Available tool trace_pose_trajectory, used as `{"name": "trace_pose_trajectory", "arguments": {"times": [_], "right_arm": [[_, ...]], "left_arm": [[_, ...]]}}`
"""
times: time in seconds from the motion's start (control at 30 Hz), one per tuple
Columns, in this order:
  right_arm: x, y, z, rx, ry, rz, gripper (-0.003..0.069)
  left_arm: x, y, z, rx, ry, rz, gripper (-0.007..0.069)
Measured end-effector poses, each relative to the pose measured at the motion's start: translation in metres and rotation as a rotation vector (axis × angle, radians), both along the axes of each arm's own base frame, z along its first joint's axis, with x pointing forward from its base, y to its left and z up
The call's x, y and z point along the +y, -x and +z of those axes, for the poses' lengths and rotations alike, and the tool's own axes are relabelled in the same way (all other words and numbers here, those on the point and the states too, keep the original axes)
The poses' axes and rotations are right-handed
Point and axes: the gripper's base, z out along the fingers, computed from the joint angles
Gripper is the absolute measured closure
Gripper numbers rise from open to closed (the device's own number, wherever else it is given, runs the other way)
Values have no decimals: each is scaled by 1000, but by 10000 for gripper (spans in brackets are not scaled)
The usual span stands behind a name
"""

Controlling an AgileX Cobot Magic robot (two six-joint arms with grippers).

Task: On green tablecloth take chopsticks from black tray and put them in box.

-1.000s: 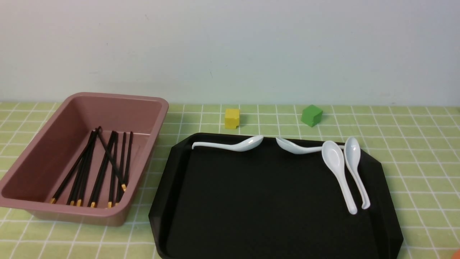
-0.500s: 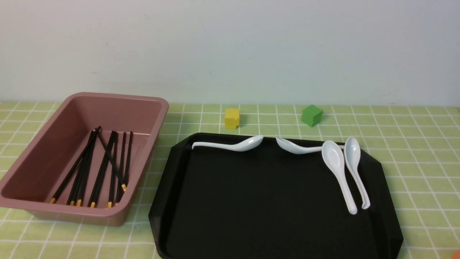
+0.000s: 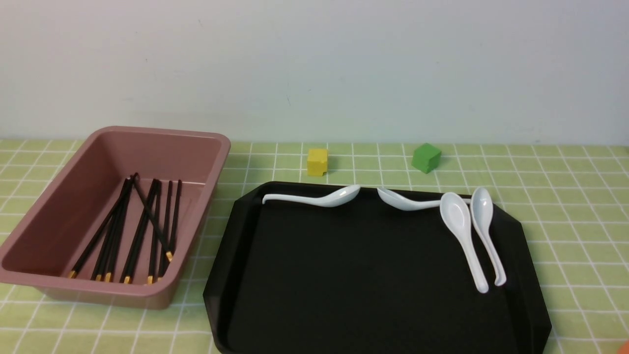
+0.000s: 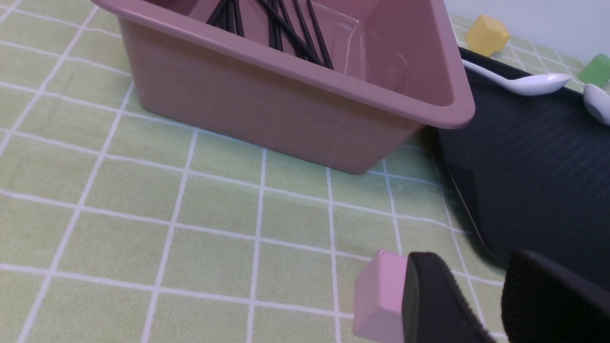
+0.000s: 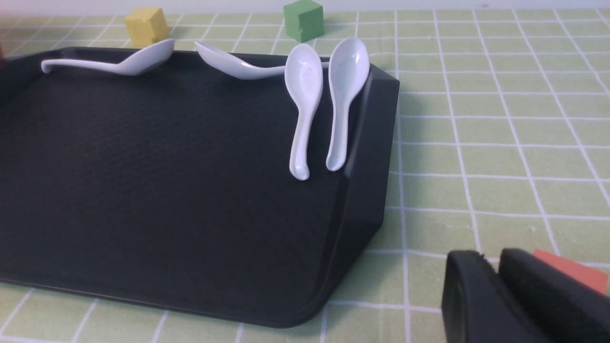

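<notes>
Green cloth (image 3: 565,196) covers the worktop. Tray (image 3: 368,275) holds only spoons (image 3: 462,231). Box (image 3: 29,275) contains all chopsticks (image 3: 142,226): light, stiff, slippery; grip mid-shaft. Left pincer (image 4: 481,305) stands apart, empty; right pincer (image 5: 495,281) nearly together, empty.

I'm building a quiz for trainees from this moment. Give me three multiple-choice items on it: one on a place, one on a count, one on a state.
1. Where are the chopsticks?
A. on the tray
B. in the box
C. on the cloth

2. How many spoons lie on the tray?
A. two
B. four
C. six

3. What is the tray's state as to chopsticks?
A. none on it
B. one pair on it
C. full of them

Key: 1 B, the black sticks all lie inside the pink box. 2 B, four white spoons show along the tray's far and right edges. 3 A, only spoons lie on the tray.
</notes>
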Motion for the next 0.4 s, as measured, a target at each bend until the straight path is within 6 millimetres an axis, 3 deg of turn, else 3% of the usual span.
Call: {"name": "trace_pose_trajectory", "arguments": {"times": [0.4], "right_arm": [[0,0,0,0,1,0,538]], "left_arm": [[0,0,0,0,0,0,386]]}}
